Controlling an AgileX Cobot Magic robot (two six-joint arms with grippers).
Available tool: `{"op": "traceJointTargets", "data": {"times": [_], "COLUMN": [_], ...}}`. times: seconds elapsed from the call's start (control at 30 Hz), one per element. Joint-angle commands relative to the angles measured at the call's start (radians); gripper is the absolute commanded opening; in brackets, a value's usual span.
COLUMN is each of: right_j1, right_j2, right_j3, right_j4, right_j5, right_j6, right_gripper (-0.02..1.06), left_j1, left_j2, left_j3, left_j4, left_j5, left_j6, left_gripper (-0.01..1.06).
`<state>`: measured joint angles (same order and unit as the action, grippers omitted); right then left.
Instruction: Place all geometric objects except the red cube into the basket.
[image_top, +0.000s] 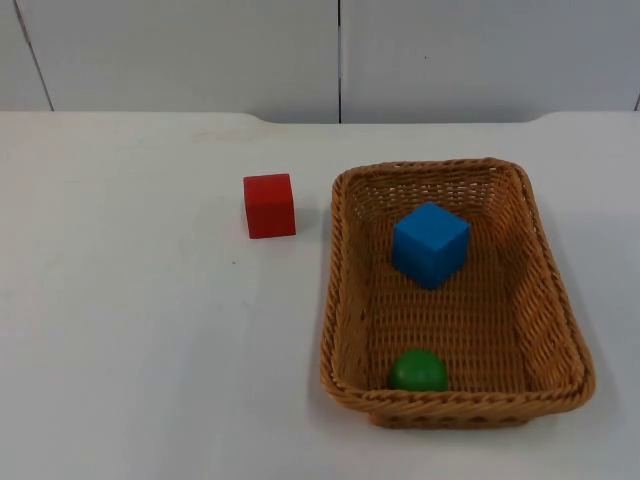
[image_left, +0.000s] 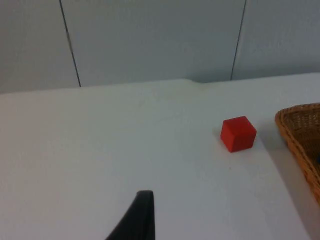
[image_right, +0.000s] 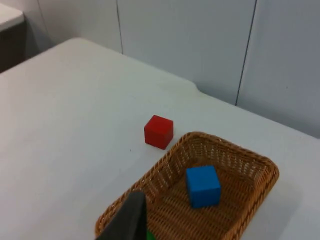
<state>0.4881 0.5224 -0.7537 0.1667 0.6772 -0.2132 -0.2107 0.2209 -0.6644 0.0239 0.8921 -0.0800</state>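
Going left to right in the top view: we see bare white table (image_top: 130, 330), then the red cube (image_top: 269, 205) sitting flat on the table, just beside the basket's left rim but apart from it, not touching. That fits the task, since the red one is meant to stay out.

Next is the wicker basket (image_top: 338, 300), flat on the table. Inside it, the blue cube (image_top: 430, 243) rests on the basket floor toward the far end, turned a bit off square. The green ball (image_top: 418, 371) lies against the near wall, probably because it rolled there and the wall stopped it. We judge the task done or as good as done: both non-red pieces are in, no other shape is left out on the table.

Left gripper (image_left: 142, 220): we see one black fingertip above bare table, well apart from the red cube (image_left: 238, 133); whether it is spread or pressed together, we cannot tell. It holds nothing we can see and looks to be waiting.

Right gripper (image_right: 131, 220): one fingertip, raised above the near end of the basket (image_right: 125, 202), blue cube (image_right: 202, 186) beyond it. Spread or closed, cannot tell.
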Motion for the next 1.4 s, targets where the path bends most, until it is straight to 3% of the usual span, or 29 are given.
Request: {"op": "traceJointTargets", "data": {"times": [0.0, 0.27, 0.4, 0.6, 0.8, 0.97, 1.37], "right_j1": [0.001, 0.001, 0.001, 0.001, 0.001, 0.005, 0.005], "right_j2": [-0.061, -0.225, -0.298, -0.405, -0.501, -0.522, -0.522], "right_j3": [0.012, 0.018, 0.018, 0.018, 0.018, 0.026, 0.196], "right_j4": [0.001, -0.023, -0.055, -0.126, -0.195, -0.224, -0.22], "right_j5": [0.045, 0.221, 0.312, 0.421, 0.459, 0.544, 0.529], "right_j6": [-0.001, -0.001, -0.001, 0.049, 0.106, 0.128, 0.146], "right_gripper": [1.05, 1.05, 1.05, 1.05, 1.05, 1.05, 1.05], "left_j1": [0.003, 0.003, 0.003, 0.003, 0.003, 0.003, 0.003], "left_j2": [-0.037, -0.205, -0.221, -0.221, -0.221, -0.221, -0.221], "left_j3": [0.002, 0.055, 0.097, 0.168, 0.168, 0.168, 0.17], "left_j4": [-0.012, -0.012, 0.026, 0.012, 0.01, 0.01, 0.007], "left_j5": [0.024, 0.089, 0.176, 0.184, 0.184, 0.184, 0.184], "left_j6": [-0.002, -0.002, -0.002, 0.03, 0.039, 0.054, 0.095], "left_gripper": [1.05, 1.05, 1.05, 1.05, 1.05, 1.05, 1.05]}}
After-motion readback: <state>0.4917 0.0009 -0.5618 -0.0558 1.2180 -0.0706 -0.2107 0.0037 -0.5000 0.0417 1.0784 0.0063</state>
